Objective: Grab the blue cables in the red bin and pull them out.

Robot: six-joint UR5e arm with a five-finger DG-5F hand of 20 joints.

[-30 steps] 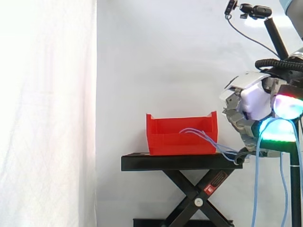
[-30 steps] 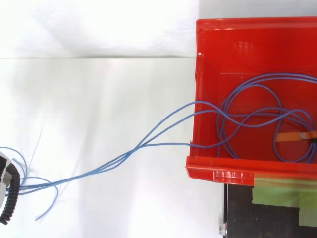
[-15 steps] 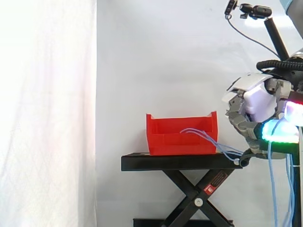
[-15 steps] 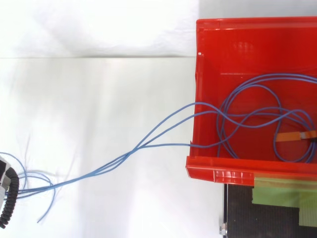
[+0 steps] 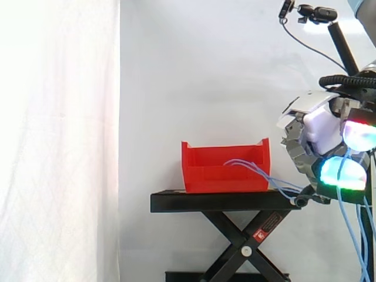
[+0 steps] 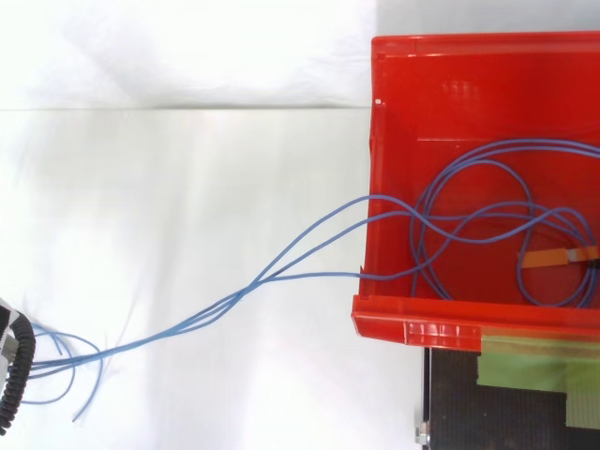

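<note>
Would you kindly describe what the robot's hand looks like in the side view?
The hand has a smooth white shell over its back and fingers built of grey metal segments. Its fingertips are thick rounded pads: one glows cyan shading to green along its lower edge, another glows pale white under a red strip.
</note>
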